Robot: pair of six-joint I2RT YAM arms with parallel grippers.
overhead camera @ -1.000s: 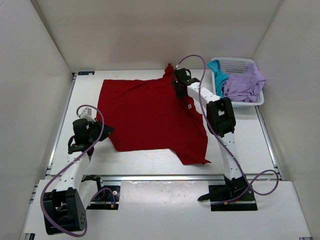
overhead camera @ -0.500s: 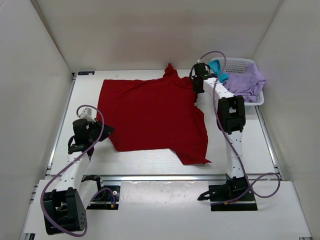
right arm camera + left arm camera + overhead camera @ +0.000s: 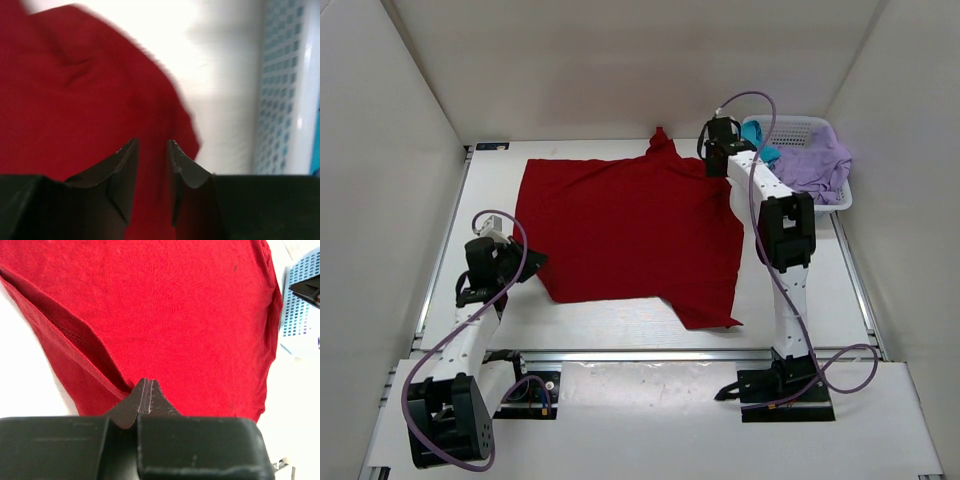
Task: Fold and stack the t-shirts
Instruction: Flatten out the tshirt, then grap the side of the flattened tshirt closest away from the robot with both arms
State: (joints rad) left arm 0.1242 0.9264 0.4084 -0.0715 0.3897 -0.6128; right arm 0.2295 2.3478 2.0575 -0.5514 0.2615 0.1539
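The deep red t-shirt (image 3: 625,235) lies spread flat on the white table, also filling the left wrist view (image 3: 175,315). My left gripper (image 3: 525,262) is at its lower left edge. Its jaws (image 3: 147,382) are shut, and a raised fold of the hem runs into the tips. My right gripper (image 3: 716,160) hovers over the shirt's far right corner next to the basket. Its jaws (image 3: 152,142) are slightly open with nothing between them, red cloth (image 3: 75,100) below. The teal t-shirt (image 3: 768,153) and lavender t-shirt (image 3: 810,165) lie bunched in the basket.
The white mesh basket (image 3: 800,124) stands at the back right, also seen in the right wrist view (image 3: 280,100) and the left wrist view (image 3: 300,295). White walls enclose the table on three sides.
My right gripper has moved right and back from the shirt's collar area to its far right corner beside the basket, and the shirt's right edge now lies straighter. The left arm has not moved.
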